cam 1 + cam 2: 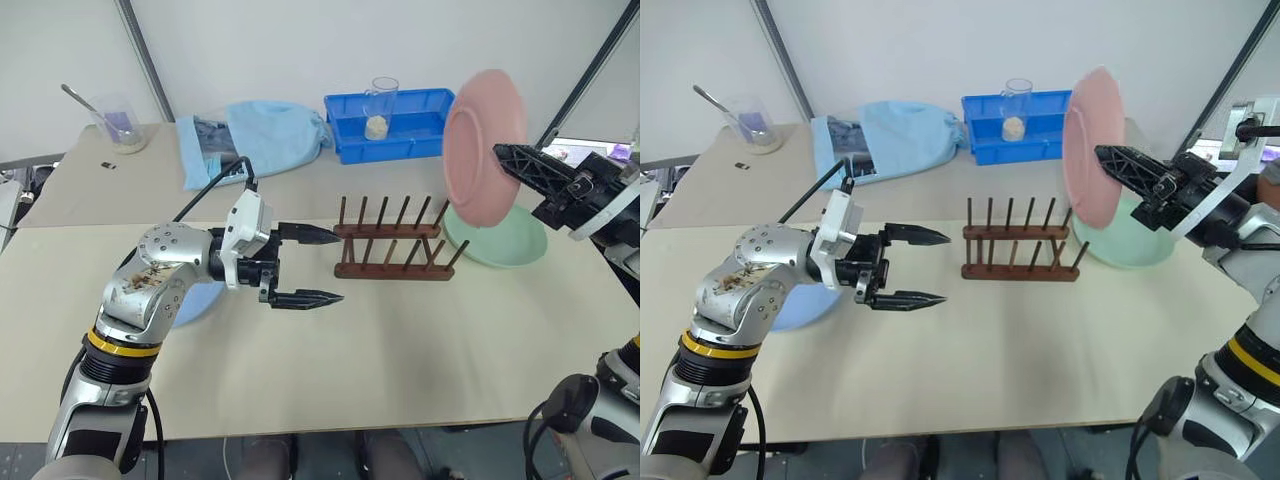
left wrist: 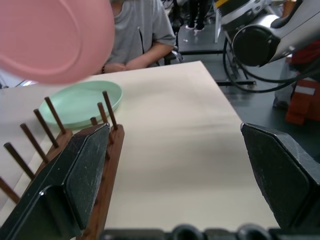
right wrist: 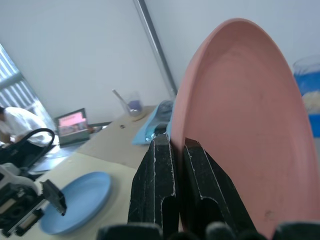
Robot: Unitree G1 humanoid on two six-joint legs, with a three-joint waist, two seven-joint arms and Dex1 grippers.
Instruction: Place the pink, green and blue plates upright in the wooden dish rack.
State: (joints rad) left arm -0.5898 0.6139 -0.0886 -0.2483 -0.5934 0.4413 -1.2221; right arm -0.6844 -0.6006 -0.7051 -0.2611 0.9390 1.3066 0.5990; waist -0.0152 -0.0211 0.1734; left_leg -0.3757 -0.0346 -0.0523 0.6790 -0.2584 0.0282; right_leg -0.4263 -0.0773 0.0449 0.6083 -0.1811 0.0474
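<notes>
Above the bench (image 1: 400, 350), right gripper (image 1: 500, 155) is pinching the stiff, light pink plate (image 1: 483, 135) by its rim; left gripper (image 1: 312, 265) is gaping.

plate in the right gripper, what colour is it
Pink. The plate, held upright by its rim in the right gripper, shows best in the left eye view.

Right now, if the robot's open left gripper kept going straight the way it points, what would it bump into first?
Nothing close by: the left gripper points level, too high to hit the wooden dish rack.
</notes>
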